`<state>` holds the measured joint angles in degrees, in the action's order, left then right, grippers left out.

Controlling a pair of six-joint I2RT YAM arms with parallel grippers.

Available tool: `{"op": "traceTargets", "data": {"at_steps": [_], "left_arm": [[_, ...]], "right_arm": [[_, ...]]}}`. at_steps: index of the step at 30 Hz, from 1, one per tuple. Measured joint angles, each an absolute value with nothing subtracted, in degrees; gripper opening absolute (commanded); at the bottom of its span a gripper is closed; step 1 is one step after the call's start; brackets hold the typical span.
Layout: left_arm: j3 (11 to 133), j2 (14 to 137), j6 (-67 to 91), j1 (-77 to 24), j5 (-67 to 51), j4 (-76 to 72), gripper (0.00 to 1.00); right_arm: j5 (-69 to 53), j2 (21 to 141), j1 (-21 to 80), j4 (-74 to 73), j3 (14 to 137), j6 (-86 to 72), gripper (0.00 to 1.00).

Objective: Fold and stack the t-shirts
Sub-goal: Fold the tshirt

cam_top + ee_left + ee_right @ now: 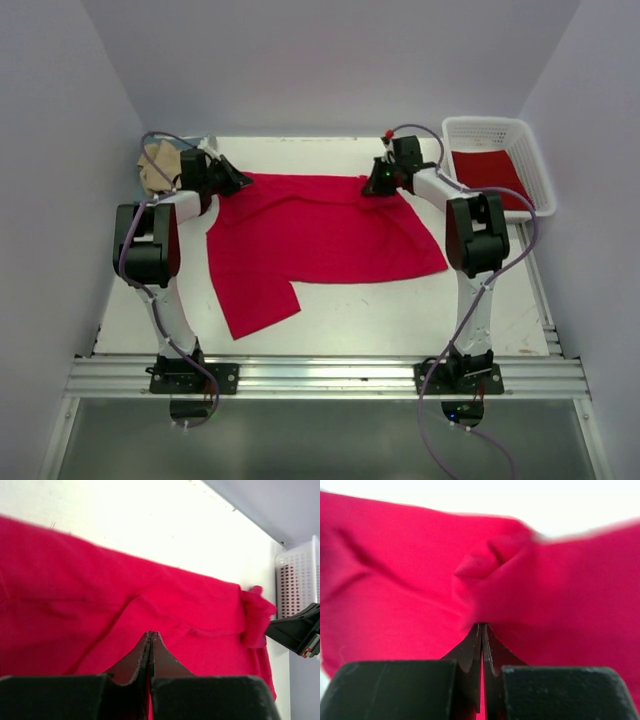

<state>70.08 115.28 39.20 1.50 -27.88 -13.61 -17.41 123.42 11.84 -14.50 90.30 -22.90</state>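
Note:
A bright red t-shirt (320, 235) lies spread over the middle of the white table, one sleeve trailing toward the front left. My left gripper (238, 182) is shut above the shirt's far left edge. In the left wrist view the closed gripper (150, 634) hovers over the red cloth (75, 605). My right gripper (373, 187) is shut on the far right edge, where the cloth bunches up. In the right wrist view the closed gripper (482, 626) holds red fabric (395, 580). A tan t-shirt (157, 165) lies crumpled at the back left corner.
A white lattice basket (535, 160) stands at the back right with another red shirt (490, 170) in it; the basket also shows in the left wrist view (300, 580). Grey walls close in the table on three sides. An aluminium rail (320, 378) runs along the front.

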Motion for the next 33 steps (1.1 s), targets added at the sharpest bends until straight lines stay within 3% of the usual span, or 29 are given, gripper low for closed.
{"op": "traceTargets", "data": {"at_steps": [4, 8, 15, 21, 33], "left_arm": [[72.4, 114.4, 38.6, 1.5, -28.5, -14.2, 0.00], [73.1, 114.5, 38.4, 1.5, -29.4, -14.2, 0.00], [73.1, 115.3, 38.4, 1.5, -30.2, -14.2, 0.00], [72.9, 115.5, 38.4, 1.5, -30.3, -14.3, 0.00], [72.4, 115.5, 38.4, 1.5, -30.3, -14.3, 0.00]], "right_arm": [[-20.5, 125.8, 17.5, -15.5, 101.5, -22.2, 0.00], [-16.2, 126.0, 20.8, -18.1, 106.2, -20.2, 0.00], [5.1, 125.9, 20.0, -28.0, 103.7, -20.1, 0.00], [16.1, 124.9, 17.0, -31.1, 99.3, -22.8, 0.00], [13.6, 124.3, 11.8, -30.6, 98.3, -24.1, 0.00]]}}
